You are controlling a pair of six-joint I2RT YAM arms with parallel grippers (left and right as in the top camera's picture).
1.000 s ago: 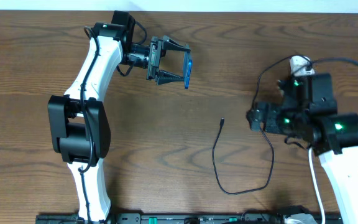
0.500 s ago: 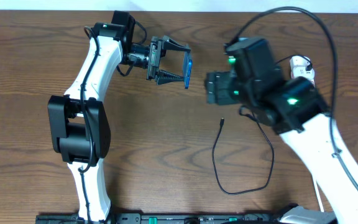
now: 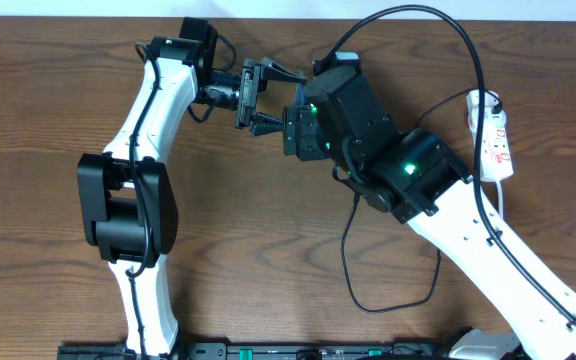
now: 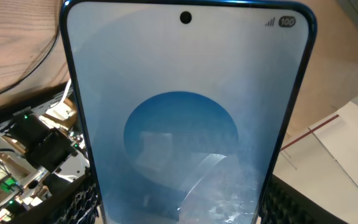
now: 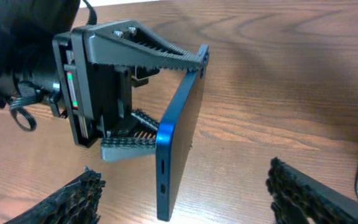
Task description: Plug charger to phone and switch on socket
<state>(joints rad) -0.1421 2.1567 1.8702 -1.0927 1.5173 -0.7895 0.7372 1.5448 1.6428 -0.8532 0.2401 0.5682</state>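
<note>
The phone [image 4: 185, 124] fills the left wrist view, its blue screen facing the camera, with my left gripper [image 4: 182, 214] shut on its sides. In the right wrist view the phone [image 5: 178, 140] stands edge-on, its port end toward the camera. My right gripper [image 5: 188, 199] is open, one finger on each side of that end, touching nothing. Overhead, my right gripper [image 3: 303, 128] covers the phone beside my left gripper [image 3: 290, 102]. The charger [image 3: 346, 255] lies looped on the table, its tip under my right arm. The socket [image 3: 495, 135] lies at the far right.
The socket's white cord [image 3: 503, 205] runs down the right side toward the front edge. My right arm [image 3: 418, 185] stretches diagonally across the table's middle, its black cable [image 3: 468, 50] arching above it. My left arm [image 3: 153, 110] stands at the left.
My right arm has swung left from the socket to the phone's free end, and its jaws have narrowed slightly. The left arm and the phone have stayed still.
</note>
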